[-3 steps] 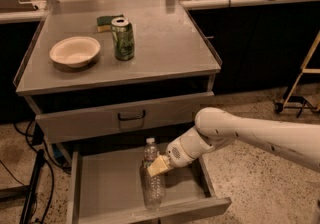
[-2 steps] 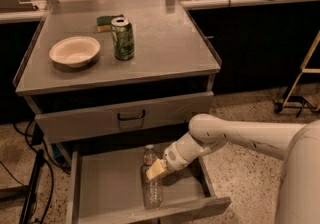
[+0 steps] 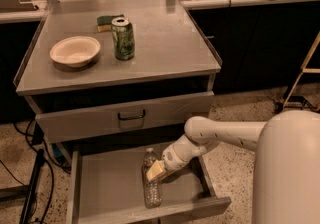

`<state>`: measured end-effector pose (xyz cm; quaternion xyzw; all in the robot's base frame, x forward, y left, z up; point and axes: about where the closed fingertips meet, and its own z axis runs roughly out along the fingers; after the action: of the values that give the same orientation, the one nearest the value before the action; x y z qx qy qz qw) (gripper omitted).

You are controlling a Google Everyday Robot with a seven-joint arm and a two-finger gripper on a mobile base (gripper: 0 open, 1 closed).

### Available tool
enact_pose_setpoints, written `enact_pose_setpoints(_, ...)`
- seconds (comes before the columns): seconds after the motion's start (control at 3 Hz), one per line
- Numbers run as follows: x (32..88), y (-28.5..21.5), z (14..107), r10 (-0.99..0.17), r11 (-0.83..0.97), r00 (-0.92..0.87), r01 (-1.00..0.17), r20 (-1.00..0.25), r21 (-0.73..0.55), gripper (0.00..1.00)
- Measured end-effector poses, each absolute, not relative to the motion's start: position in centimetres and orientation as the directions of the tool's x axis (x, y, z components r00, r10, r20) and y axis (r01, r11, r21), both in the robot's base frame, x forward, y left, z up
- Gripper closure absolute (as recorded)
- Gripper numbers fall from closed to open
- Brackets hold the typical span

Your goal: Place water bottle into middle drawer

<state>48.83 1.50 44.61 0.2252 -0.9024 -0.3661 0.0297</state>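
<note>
The water bottle [image 3: 151, 193] is clear with a white cap and sits inside the open middle drawer [image 3: 110, 183], cap toward the cabinet and base near the drawer's front. My gripper [image 3: 155, 171] reaches in from the right on a white arm. Its pale fingers are closed around the bottle's middle, low over the drawer's bare grey bottom. The part of the bottle under the fingers is hidden.
On the cabinet top stand a green drink can [image 3: 123, 38], a white bowl [image 3: 75, 50] and a green-yellow sponge [image 3: 105, 20]. The closed upper drawer front with its dark handle [image 3: 131, 115] hangs just above the open drawer. Cables [image 3: 35, 178] lie at the left, and a metal stand [image 3: 300, 83] is at the right.
The arm has drawn in closer to the camera and the gripper has sunk slightly with the bottle, deeper into the drawer. The things on the cabinet top have not moved.
</note>
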Motion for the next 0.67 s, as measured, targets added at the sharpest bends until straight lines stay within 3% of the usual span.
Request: enact_pose_setpoints(0.67,49.4,1.7,40.8,-0.432,0.655,-0.901,-0.344,-0.04,0.673,1.0)
